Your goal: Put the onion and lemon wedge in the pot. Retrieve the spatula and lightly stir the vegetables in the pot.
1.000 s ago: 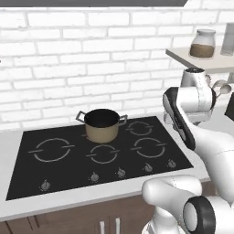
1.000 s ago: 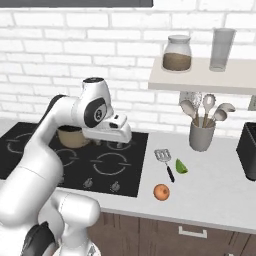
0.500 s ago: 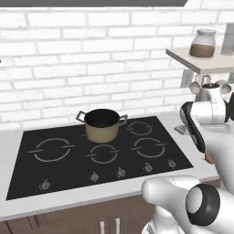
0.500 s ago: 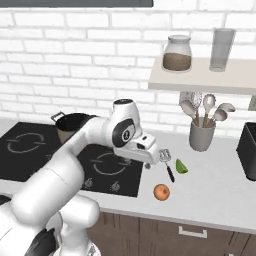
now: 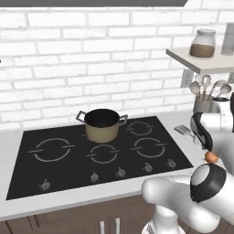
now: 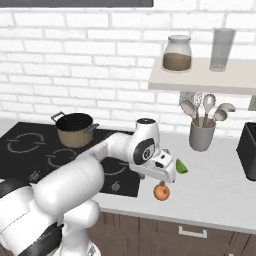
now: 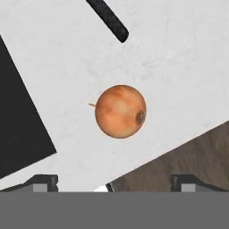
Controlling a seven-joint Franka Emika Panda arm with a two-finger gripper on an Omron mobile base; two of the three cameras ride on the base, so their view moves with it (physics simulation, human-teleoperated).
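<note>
No legible text, label, brand, number or sign was found on any surface. The cooktop carried only ring outlines and knobs; the jar on the shelf bore no lettering.

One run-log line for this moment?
claw open above onion | onion on counter | lemon wedge on counter | pot empty

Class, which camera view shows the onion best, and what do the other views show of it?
The hand view: the onion sits whole on the white counter. The right base view shows it small, just below the hand. The left base view shows most of it between parts of the arm.
</note>
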